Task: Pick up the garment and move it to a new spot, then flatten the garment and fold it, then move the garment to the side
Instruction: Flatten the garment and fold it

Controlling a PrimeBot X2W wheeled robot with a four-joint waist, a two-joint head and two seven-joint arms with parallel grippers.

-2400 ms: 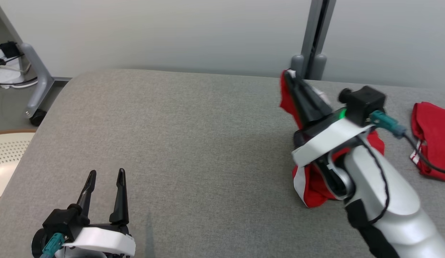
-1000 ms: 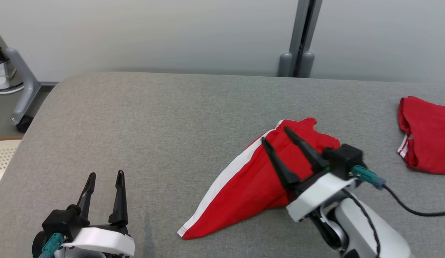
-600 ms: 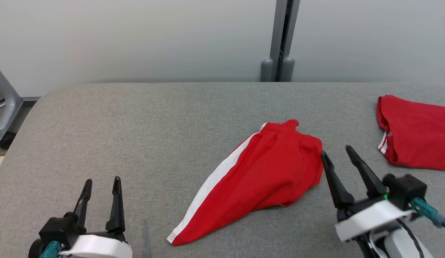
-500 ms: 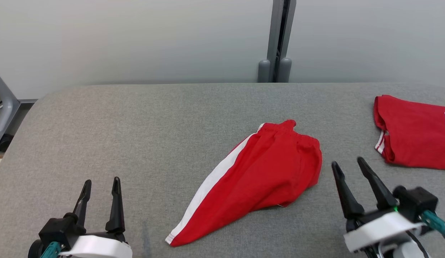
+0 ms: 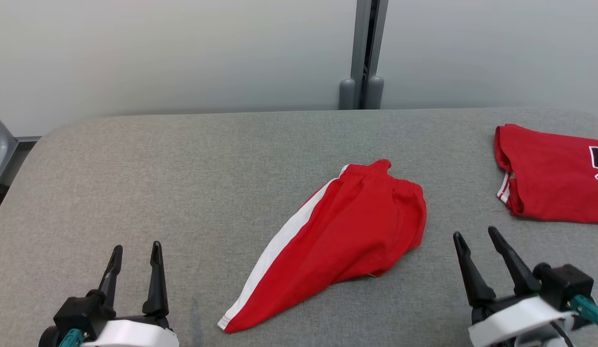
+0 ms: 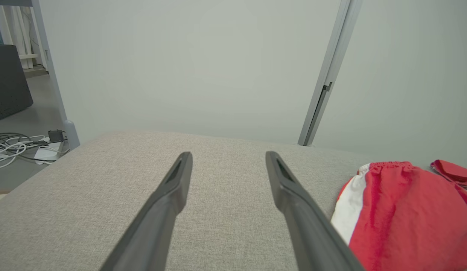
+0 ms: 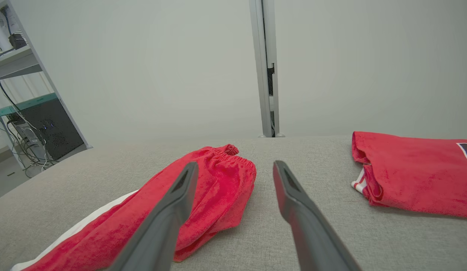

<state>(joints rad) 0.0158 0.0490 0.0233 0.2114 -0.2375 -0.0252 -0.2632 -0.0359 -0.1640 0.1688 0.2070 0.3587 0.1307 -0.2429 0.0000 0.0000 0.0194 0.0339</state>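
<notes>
Grey cushion (image 5: 183, 168) stretches wide left of the garment (image 5: 356, 231); left tool (image 5: 137, 246) and right tool (image 5: 474, 232) gape apart.

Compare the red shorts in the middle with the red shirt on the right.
The shorts lie in a long slanted wedge; the shirt looks folded into a block. The shorts carry a white side stripe; the shirt shows a dark print. Both are red and lie on the grey pad.

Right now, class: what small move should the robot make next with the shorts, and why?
Probably reach the right claw to the waistband of the shorts: they lie doubled over, not flat, and that claw is open, empty and close by.
</notes>
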